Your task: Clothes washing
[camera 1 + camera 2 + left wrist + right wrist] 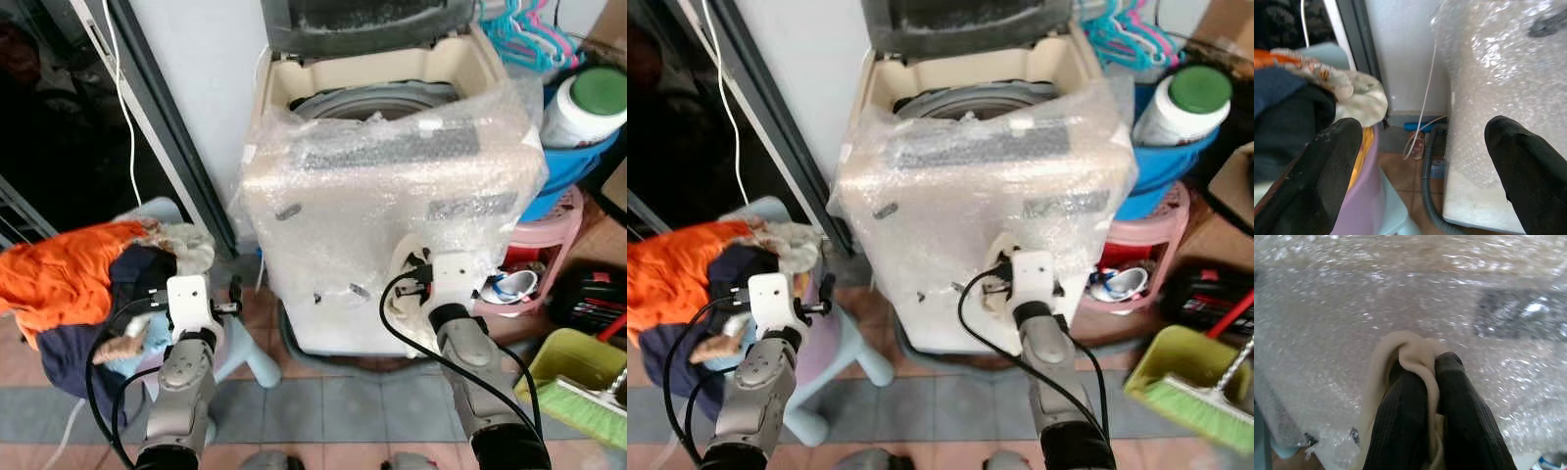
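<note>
The right gripper (1422,382) pinches a cream cloth (1400,350) tight, low in front of the washer (392,196). Lift it high over the near rim, then drop it in the tub (377,98). The left gripper (1420,166) is open by the clothes pile (83,274) on the left.

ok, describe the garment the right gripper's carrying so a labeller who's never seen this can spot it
Start at the bubble-wrapped washing machine with its lid up. In front of its lower front panel, the right gripper is shut on a small cream cloth draped over its black fingers. It is pale and plain, unlike the orange and navy clothes pile beside the left gripper.
</note>
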Robot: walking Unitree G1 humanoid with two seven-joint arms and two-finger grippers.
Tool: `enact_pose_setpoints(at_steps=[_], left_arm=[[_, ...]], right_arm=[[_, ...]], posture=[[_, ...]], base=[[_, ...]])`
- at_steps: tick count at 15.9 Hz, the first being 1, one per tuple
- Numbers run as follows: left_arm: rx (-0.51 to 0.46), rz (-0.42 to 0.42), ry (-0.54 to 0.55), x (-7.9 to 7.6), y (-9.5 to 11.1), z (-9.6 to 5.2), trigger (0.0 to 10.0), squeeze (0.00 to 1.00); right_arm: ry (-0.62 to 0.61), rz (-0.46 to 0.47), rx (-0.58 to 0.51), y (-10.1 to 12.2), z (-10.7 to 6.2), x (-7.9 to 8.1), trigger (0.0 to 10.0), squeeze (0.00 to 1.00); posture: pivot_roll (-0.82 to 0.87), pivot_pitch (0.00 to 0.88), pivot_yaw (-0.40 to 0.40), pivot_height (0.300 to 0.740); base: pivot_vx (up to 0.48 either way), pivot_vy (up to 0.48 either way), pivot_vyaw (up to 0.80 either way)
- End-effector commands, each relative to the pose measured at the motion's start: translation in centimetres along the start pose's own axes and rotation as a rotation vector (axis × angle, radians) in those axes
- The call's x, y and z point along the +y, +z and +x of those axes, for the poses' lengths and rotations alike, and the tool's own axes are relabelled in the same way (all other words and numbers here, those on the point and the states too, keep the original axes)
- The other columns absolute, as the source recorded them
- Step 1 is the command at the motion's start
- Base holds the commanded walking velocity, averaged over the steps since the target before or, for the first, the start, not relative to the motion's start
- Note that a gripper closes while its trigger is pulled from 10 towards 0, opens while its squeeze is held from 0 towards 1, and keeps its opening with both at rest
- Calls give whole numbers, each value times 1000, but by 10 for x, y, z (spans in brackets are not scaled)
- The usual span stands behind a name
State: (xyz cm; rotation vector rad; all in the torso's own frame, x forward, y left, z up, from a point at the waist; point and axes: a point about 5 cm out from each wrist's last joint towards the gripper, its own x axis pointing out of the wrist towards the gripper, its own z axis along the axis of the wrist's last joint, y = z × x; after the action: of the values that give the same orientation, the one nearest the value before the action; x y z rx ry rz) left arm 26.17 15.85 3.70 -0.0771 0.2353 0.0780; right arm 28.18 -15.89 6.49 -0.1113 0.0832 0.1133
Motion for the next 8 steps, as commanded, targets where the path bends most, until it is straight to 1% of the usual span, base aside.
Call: enact_pose_setpoints(at_steps=[1, 3, 4, 5, 6, 8], left_arm=[[-1, -3, 36, 8, -1, 0, 10000, 0], [-13, -1, 56, 7, 0, 1, 10000, 0], [-17, -18, 73, 6, 0, 2, 10000, 0], [-17, -20, 76, 6, 1, 2, 10000, 0], [-28, -29, 56, 2, 3, 3, 10000, 0], [-50, -10, -10, -10, 11, 7, 10000, 0]], right_arm=[[32, -2, -27, 7, 2, 7, 10000, 0], [60, -16, -17, 9, 1, 4, 10000, 0], [92, -36, -7, 8, -2, 5, 10000, 0], [99, -42, -5, 8, -2, 6, 10000, 0], [116, -64, 1, 6, -2, 7, 10000, 0], [108, -80, 5, 10, 0, 4, 10000, 0]], posture=[[-55, 0, 79, 740], [-46, 0, 1, 740], [-41, 0, -27, 740], [-41, 0, -27, 740], [-38, 0, -49, 740], [-37, 0, -57, 740]], base=[[0, 0, 0], [0, 0, 0], [0, 0, 0], [0, 0, 0], [0, 0, 0], [0, 0, 0]])
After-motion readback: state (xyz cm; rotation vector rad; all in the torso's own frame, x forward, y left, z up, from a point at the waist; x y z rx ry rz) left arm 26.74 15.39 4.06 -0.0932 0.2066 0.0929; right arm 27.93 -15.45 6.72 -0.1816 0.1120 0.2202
